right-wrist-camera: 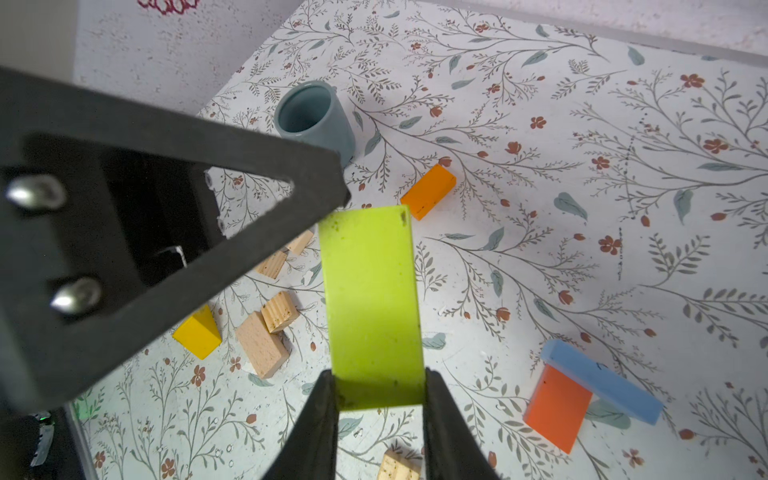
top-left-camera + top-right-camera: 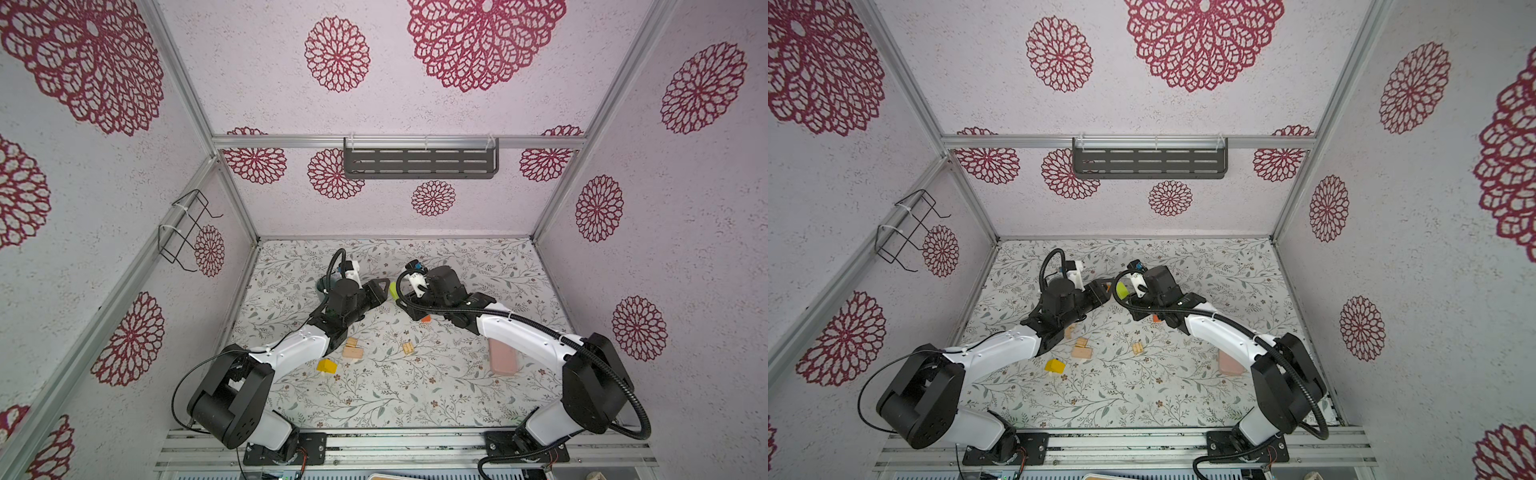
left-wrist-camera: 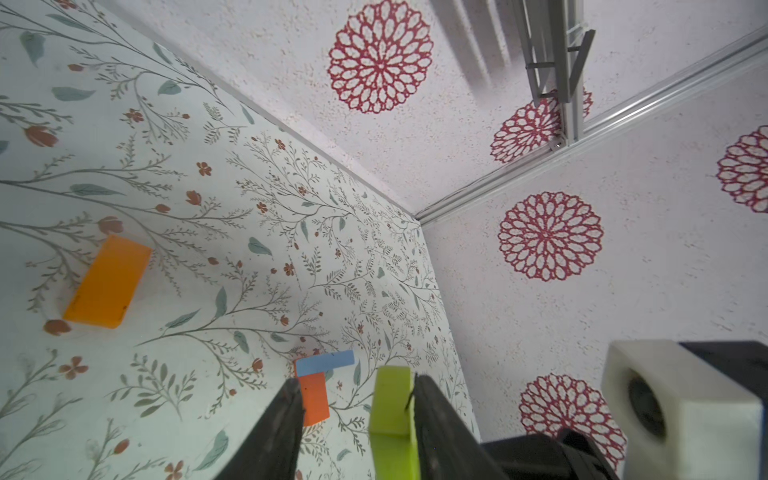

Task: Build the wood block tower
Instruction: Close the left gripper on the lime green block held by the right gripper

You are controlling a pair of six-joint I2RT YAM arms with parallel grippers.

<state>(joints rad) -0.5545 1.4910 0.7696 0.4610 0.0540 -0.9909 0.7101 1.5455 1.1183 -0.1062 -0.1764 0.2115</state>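
My right gripper (image 1: 378, 378) is shut on one end of a lime-green block (image 1: 370, 307), held in the air above the table's middle (image 2: 392, 289). The block's other end is just ahead of the fingers of my left gripper (image 3: 358, 384), which is open and still moving towards it. On the table lie an orange block (image 1: 428, 191), a yellow one (image 1: 198, 332), several plain wood ones (image 1: 262, 345), and a light blue block (image 1: 602, 382) resting partly on a red-orange one (image 1: 557, 407). No tower is in view.
A grey-blue mug (image 1: 316, 120) stands at the back left, partly behind the left arm (image 2: 345, 299). A flat pink slab (image 2: 503, 357) lies under the right arm's forearm. Walls close in the table at the back and both sides.
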